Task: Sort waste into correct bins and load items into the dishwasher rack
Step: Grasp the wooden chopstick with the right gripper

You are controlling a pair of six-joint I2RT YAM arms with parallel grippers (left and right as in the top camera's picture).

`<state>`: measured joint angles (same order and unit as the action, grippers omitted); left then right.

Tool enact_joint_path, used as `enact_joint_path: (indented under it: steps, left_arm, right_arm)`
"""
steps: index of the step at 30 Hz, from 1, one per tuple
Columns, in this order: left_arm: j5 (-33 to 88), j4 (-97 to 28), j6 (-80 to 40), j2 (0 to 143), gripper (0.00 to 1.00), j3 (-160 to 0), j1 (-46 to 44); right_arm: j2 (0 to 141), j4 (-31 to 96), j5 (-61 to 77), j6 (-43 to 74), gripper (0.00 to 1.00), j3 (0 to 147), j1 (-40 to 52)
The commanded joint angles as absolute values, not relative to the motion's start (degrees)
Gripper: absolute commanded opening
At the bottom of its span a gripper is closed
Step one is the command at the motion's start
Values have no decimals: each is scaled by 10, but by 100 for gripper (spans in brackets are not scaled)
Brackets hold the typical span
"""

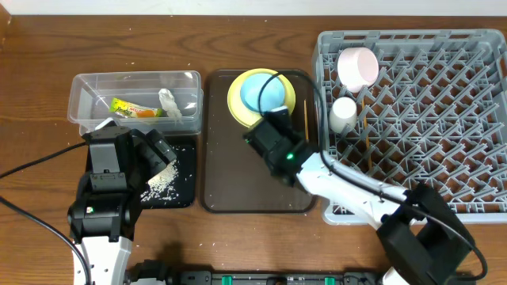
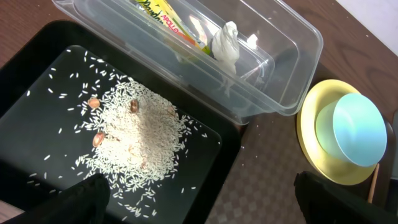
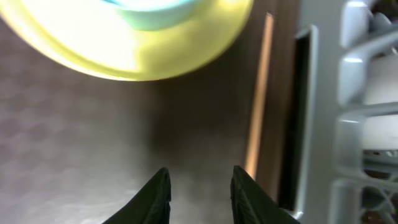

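Wooden chopsticks (image 3: 258, 93) lie just beside the right fingers (image 3: 157, 193), slightly apart, probably to pick them; left fingers (image 2: 81, 199) stand wide apart over rice (image 2: 134, 140).

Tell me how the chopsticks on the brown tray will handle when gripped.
The chopsticks look thin, stiff and light, so they'd probably lift easily but could pivot if pinched off centre. Lying flat on the tray, close beside its raised edge, they're likely hard to get under and may roll or slide when nudged.
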<state>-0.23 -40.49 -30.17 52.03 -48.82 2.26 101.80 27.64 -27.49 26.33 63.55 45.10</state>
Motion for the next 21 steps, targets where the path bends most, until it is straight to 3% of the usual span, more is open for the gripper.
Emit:
enact_joint_path:
  steps: [1,8,21]
  left_arm:
    - [-7,-405,-301,521,98,-498,27]
    - [-7,-405,-301,521,98,-498,27]
    - [-7,-405,-301,521,98,-498,27]
  right_arm:
    - [1023,281,-235,272,30,632,423]
    - [1023,281,-225,376,22,630,394]
    - [1066,283,-275,383,25,630,401]
